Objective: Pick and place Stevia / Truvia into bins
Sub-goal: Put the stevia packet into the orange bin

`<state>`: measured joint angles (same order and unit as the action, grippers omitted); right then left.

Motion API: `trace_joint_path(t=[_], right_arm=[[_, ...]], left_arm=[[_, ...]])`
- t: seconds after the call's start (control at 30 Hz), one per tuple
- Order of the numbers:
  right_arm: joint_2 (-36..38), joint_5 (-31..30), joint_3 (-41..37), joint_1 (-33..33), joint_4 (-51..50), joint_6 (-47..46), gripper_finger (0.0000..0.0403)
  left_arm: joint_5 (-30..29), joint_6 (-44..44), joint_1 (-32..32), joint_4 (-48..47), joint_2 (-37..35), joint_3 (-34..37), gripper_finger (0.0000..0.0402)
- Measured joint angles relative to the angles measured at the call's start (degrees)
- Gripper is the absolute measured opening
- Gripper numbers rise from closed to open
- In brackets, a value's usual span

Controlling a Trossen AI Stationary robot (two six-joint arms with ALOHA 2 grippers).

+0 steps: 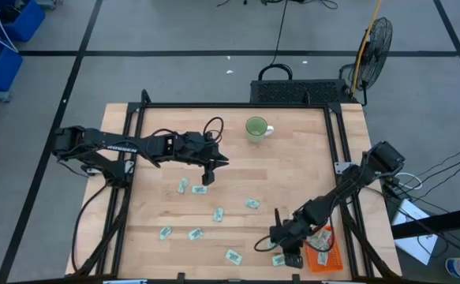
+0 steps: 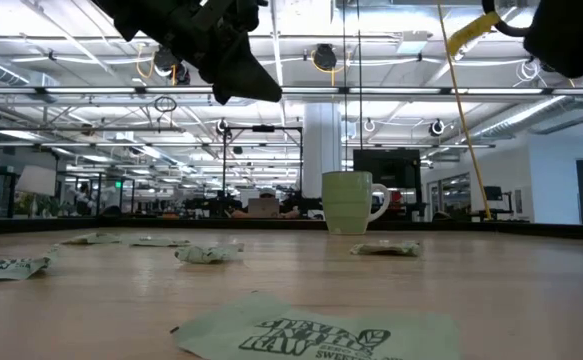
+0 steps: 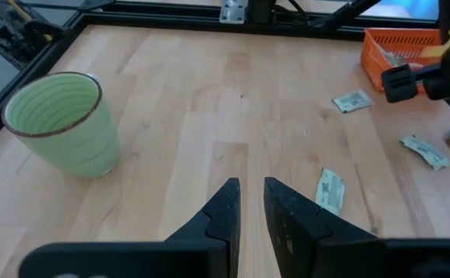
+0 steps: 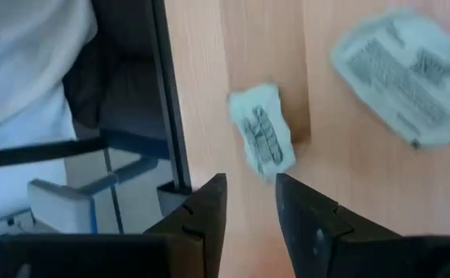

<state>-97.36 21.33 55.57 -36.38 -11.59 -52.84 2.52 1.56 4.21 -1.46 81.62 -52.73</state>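
Sachets loose on the worktop [image 1: 293, 189]: nine are counted, among them one [image 1: 200, 189], another [image 1: 252, 203] and a third [image 1: 233, 256].
Sachets in the tray: at least two are seen [image 1: 321, 239]; an exact count cannot be made.
Orange tray [image 1: 325, 259]: one.
Green mug [image 1: 256, 128]: one.
Robot arms: two.

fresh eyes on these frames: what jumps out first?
The scatter of pale green sachets across the wooden table's near half, with the orange bin at the near right corner. The right gripper is low beside that bin, over a sachet by the table's edge. The left gripper hovers mid-table near the green mug, fingers close together.
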Motion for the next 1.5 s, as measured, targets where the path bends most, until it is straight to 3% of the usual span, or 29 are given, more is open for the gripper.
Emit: trace_joint_path(t=[0.3, 0.57, 0.8, 1.07, 1.17, 1.37, 1.5], right_arm=[[-2.2, -4.8, 0.0, -0.7, -0.8, 1.1, 0.016], [-7.2, -5.3, 0.2, -3.6, 4.2, 3.7, 0.0158], [-7.7, -7.5, -1.2, -4.2, 2.1, 6.9, 0.0123], [-7.9, -7.9, -1.5, -4.2, 1.5, 7.7, 0.0018], [-6.8, -7.8, -1.5, -3.8, 1.3, 8.5, 0.0007], [2.2, -4.9, -2.0, -0.8, -5.0, 8.7, 0.0002], [11.1, -8.6, -1.6, 0.0, -20.1, 5.4, 0.0003]], left_arm=[[0.2, 0.4, -0.1, -0.1, 0.0, 0.0, 0.0067], [0.2, 0.4, -0.6, -0.1, 0.0, 0.0, 0.0067], [-0.1, 0.2, -0.7, 0.0, 0.0, 0.0, 0.0067], [-0.2, -1.0, -0.7, 0.0, 0.0, 0.0, 0.0067], [-0.2, -2.8, -0.7, -0.1, 0.0, 0.0, 0.0067], [-0.3, -3.0, -0.7, 0.0, 0.0, 0.0, 0.0067], [-1.2, -3.0, -0.6, 0.4, 0.0, 0.0, 0.0067]])
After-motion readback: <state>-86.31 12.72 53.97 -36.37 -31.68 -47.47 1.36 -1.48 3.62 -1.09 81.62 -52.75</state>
